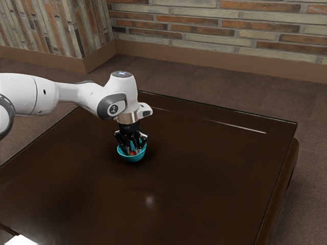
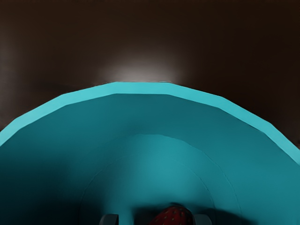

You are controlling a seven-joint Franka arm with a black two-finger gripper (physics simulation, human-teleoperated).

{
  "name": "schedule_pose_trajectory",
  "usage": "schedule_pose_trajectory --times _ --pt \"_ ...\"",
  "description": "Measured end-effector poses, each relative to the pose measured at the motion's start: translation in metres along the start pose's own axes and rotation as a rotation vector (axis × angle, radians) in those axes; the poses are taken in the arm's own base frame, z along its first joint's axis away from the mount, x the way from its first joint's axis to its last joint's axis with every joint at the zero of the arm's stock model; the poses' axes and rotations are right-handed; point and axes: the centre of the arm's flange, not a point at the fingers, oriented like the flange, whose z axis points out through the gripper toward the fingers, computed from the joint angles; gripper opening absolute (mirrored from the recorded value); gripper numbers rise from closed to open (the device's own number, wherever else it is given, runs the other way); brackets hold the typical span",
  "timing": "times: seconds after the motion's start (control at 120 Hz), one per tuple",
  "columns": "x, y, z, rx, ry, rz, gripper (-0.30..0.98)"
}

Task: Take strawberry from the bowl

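Note:
My gripper reaches down into the teal bowl in the exterior view, its fingers apart on either side of the red strawberry. In the wrist view the tips of the gripper stand wide inside the bowl. Between them lies the strawberry, close against one fingertip, with a dark gap separating it from the other. The lower part of the strawberry is cut off there.
The dark brown table extends around the bowl, with its far edge behind the arm. A bright white object is at the exterior view's lower left. A brick wall stands beyond the table.

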Motion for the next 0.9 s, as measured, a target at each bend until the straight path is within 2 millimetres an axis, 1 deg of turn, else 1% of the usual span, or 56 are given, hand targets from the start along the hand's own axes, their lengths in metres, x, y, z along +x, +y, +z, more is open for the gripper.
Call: schedule_pose_trajectory --times 0.1,0.233,0.267,0.317,0.375,0.417,0.458,0.5,0.55,0.6,0.667,0.733,0.783,0.817,0.85,0.867,0.9 --pt "0.000 0.000 -0.002 0.002 0.004 -0.003 0.07" --pt "0.001 0.000 -0.025 0.015 0.037 -0.007 0.04" --pt "0.001 0.001 -0.037 0.019 0.052 -0.006 0.04" --pt "-0.003 0.007 -0.064 0.027 0.087 0.000 0.03" --pt "-0.010 0.021 -0.090 0.028 0.117 0.020 0.02" --pt "-0.015 0.035 -0.102 0.018 0.129 0.037 0.02" --pt "-0.020 0.049 -0.108 0.004 0.133 0.056 0.02" --pt "-0.025 0.062 -0.110 -0.008 0.130 0.073 0.01" --pt "-0.029 0.081 -0.105 -0.021 0.119 0.099 0.01" --pt "-0.034 0.100 -0.094 -0.034 0.102 0.125 0.01" --pt "-0.038 0.126 -0.073 -0.056 0.074 0.159 0.00" --pt "-0.039 0.138 -0.053 -0.072 0.052 0.173 0.01" --pt "-0.040 0.142 -0.048 -0.077 0.050 0.178 0.11" --pt "-0.041 0.143 -0.050 -0.078 0.056 0.181 0.18" --pt "-0.042 0.144 -0.060 -0.073 0.073 0.185 0.25" --pt "-0.045 0.144 -0.069 -0.066 0.088 0.189 0.28" --pt "-0.051 0.144 -0.094 -0.046 0.128 0.196 0.34"
